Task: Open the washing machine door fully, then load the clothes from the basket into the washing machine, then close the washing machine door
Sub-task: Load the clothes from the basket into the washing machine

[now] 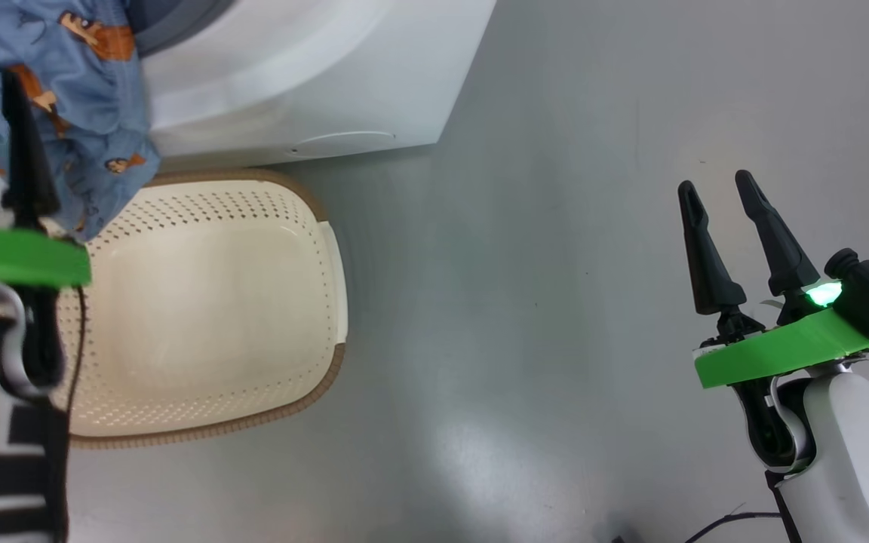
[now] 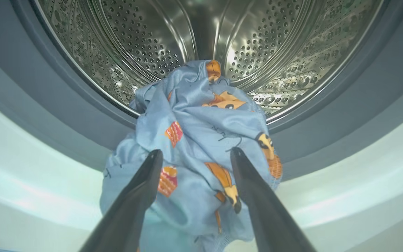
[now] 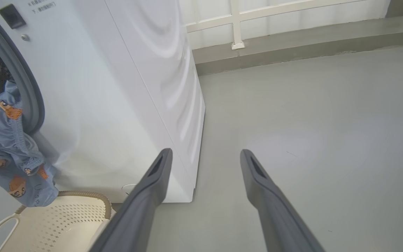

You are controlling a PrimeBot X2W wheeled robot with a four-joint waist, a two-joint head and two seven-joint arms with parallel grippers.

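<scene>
The light blue bear-print clothes (image 2: pixel 201 115) hang over the grey seal (image 2: pixel 30 91) at the mouth of the washing machine (image 1: pixel 291 75), their top reaching into the steel drum (image 2: pixel 135 38). My left gripper (image 2: pixel 195 152) stands open right in front of the bundle, one finger (image 1: pixel 23 151) against the fabric (image 1: pixel 80 68). The cream basket (image 1: pixel 329 226) sits on the floor below the opening, and its inside is bare. My right gripper (image 1: pixel 715 185) hovers open over the floor far to the right, holding nothing. The door is out of view.
Grey floor (image 1: pixel 555 302) stretches wide to the right of the machine and basket. In the right wrist view, the washer's white side panel (image 3: pixel 152 70) stands left, with a low kerb and white railing (image 3: pixel 236 24) behind.
</scene>
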